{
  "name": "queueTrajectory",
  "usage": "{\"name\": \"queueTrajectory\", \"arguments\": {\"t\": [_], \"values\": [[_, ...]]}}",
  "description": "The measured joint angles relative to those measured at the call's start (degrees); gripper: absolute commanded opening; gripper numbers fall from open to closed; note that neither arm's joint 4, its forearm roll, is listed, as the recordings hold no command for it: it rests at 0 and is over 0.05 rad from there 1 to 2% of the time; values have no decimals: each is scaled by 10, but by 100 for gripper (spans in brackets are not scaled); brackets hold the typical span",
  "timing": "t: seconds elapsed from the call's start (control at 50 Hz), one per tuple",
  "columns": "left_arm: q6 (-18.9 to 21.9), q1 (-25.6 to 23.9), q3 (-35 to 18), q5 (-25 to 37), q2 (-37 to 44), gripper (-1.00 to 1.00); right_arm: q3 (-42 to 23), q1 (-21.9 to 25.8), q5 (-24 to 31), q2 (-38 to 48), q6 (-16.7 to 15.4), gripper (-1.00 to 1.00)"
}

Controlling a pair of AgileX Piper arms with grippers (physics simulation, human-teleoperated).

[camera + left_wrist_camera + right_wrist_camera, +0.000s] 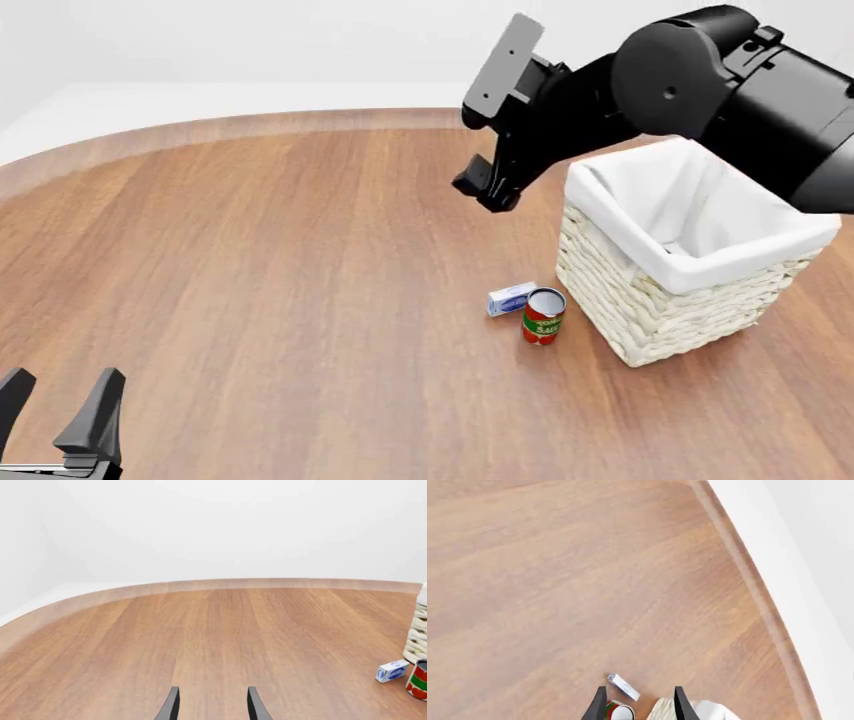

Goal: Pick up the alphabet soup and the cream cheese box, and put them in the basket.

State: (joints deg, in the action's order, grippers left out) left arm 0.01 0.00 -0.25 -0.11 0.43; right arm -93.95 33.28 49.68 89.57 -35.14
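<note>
Two claws released and empty, right claw [483, 190] raised beside basket [641, 310], left claw [60, 415] low, near table [267, 300] edge.

Count, current frames. One bench [267, 280], wood-grain, is carrying all items.

One basket [641, 300] is standing on it, white lining showing.

One can [543, 316], red and green label, is standing upright just beside the basket. No second can is showing in any view.

One cream cheese box [510, 299] is lying beside that can.

Two arms are showing, each bearing one end effector: left end effector [56, 405], right end effector [483, 187]. Each is showing two fingers.

Total loose items: two.
</note>
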Motion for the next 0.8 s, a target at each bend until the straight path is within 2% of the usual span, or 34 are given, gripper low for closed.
{"name": "queueTrajectory", "arguments": {"t": [0.22,0.52,0.8], "values": [[0,0,0,0,0,100,2,-1,8,14,-24,100],[0,0,0,0,0,100,11,-11,10,38,-77,100],[0,0,0,0,0,100,-2,-17,42,55,-121,100]]}}
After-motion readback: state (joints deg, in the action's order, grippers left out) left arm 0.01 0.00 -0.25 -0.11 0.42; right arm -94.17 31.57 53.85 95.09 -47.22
